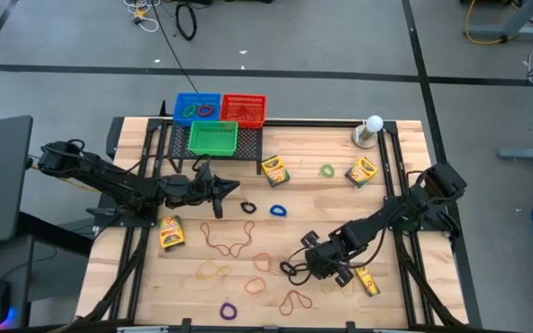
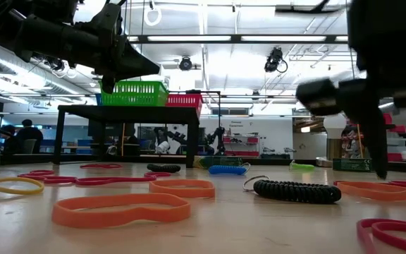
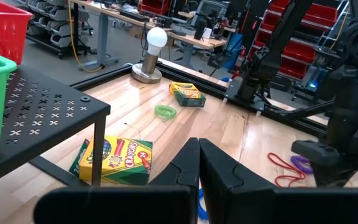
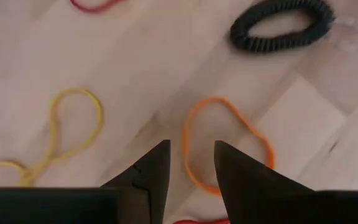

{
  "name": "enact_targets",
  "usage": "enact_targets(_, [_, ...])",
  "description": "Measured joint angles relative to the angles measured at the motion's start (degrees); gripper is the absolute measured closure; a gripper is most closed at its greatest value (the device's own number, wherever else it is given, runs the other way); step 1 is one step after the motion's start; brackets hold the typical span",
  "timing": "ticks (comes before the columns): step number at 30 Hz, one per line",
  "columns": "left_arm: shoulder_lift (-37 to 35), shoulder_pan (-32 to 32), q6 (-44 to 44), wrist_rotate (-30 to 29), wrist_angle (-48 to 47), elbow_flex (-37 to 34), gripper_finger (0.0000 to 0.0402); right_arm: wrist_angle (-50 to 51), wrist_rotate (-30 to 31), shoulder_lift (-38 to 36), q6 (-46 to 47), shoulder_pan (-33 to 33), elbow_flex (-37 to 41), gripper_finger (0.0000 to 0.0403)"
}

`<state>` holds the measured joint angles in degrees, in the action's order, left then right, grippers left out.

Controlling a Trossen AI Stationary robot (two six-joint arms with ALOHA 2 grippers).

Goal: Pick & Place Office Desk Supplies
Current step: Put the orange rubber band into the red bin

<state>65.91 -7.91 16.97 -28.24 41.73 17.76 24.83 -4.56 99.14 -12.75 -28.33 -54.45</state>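
Note:
Rubber bands lie flat on the wooden table, among them a black coiled band (image 4: 281,25), an orange band (image 4: 225,143) and a yellow band (image 4: 61,134). Yellow crayon boxes (image 1: 274,170) (image 1: 362,171) (image 1: 170,232) also lie flat. My right gripper (image 4: 191,162) (image 1: 302,264) stands open near the table's front right. It points steeply down above the orange band's edge, and the black coiled band (image 1: 290,269) is just beyond it. My left gripper (image 3: 199,168) (image 1: 229,190) hangs shut and empty above the table's middle left.
At the far edge a black perforated rack (image 1: 169,148) carries the blue (image 1: 197,107), red (image 1: 243,109) and green (image 1: 213,138) baskets. A white ball on a round base (image 1: 370,131) stands far right. Another crayon box (image 1: 366,280) lies beside my right arm.

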Motion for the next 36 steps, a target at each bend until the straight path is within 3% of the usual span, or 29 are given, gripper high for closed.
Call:
enact_targets(10, [0.0, 0.0, 0.0, 0.0, 0.0, 0.0, 0.0394, -0.4, 0.0, 1.9, 0.3, 0.0, 0.5, 0.0322])
enact_targets(20, [0.0, 0.1, 0.4, -0.2, 2.2, 0.0, 0.0394, -3.1, -0.6, 2.2, 3.1, 1.0, -0.2, 0.0396])
enact_targets(29, [0.0, 0.1, 5.2, -0.2, 4.0, 0.0, 0.0394, -2.7, -0.6, -1.8, 12.0, 1.5, -1.1, 0.0399])
enact_targets(36, [0.0, -0.1, 0.2, 0.0, 4.0, 0.0, 0.0394, -3.9, 0.5, -6.8, 20.1, 4.6, -1.1, 0.04])
